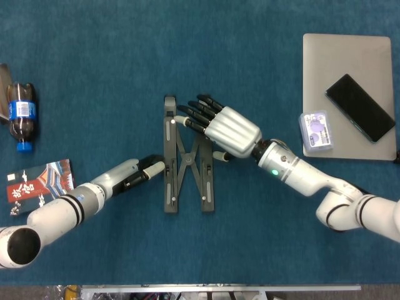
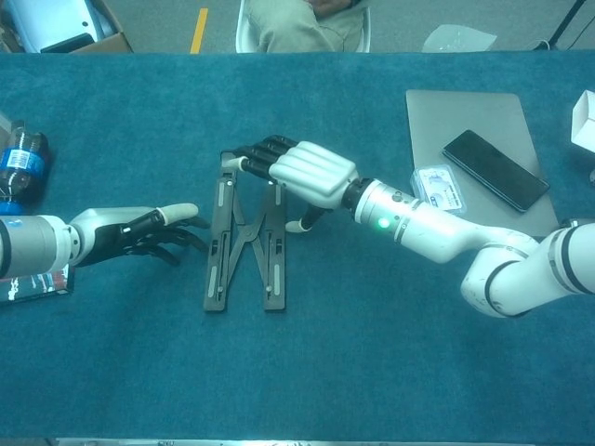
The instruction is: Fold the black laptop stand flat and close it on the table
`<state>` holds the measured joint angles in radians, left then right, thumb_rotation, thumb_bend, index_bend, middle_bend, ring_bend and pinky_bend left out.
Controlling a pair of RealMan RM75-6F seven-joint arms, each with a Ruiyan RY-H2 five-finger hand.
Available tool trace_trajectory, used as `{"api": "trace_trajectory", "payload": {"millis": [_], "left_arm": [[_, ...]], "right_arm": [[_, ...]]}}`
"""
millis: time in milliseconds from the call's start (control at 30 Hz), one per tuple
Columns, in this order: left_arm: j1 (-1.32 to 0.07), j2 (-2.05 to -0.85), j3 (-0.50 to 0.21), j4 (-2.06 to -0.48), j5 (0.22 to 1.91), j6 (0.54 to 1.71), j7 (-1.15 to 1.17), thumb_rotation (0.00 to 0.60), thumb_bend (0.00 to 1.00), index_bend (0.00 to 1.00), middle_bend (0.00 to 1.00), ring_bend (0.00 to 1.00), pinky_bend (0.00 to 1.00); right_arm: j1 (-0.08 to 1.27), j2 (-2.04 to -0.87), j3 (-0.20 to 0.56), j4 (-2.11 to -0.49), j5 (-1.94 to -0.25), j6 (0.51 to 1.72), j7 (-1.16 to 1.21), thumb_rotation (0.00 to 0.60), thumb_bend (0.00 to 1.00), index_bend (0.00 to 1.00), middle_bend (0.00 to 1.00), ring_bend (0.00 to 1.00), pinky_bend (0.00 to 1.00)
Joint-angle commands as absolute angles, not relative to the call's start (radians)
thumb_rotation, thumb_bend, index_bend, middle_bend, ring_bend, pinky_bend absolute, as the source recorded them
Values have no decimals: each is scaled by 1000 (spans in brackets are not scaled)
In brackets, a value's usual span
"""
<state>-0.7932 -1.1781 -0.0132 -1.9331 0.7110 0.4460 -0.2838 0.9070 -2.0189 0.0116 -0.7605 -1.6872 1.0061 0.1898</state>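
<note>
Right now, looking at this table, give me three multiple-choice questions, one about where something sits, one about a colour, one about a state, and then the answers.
1. Where does the black phone lie?
A. On the closed grey laptop
B. Beside the cola bottle
C. Under the stand

2. What colour is the cap of the cola bottle?
A. Red
B. Blue
C. White

3. How do the two bars of the laptop stand lie?
A. Pressed fully together
B. Apart, joined by crossed links
C. Stacked one on the other

Answers: 1 A, the phone rests diagonally on the laptop lid at the table's right. 2 B, the head view shows a blue cap at the bottle's lower end. 3 B, a gap with an X of links shows between the bars, with the right hand at their far ends and the left hand beside the left bar.
</note>
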Motion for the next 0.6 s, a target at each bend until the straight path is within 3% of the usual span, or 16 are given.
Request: {"api": "trace_trajectory", "payload": {"millis": [33,333,600], "left_arm": [[-789,-1175,-17,-1934,716,438,-296,30,253,0,135,0,136],[-772,-1154,-25,-1936,750,437,-317,34,253,0,129,0,136],[-744,-1092,1,-1996,832,573,-222,59,252,0,99,0,136]], "right_arm": [[911,-2028,15,-752,-1683,1005,189,600,143,0,0,0,0],[921,-2026,13,-750,-1677,999,211,600,143,0,0,0,0],[982,-1858,13,-936,-1675,917,333,600,143,0,0,0,0]]}}
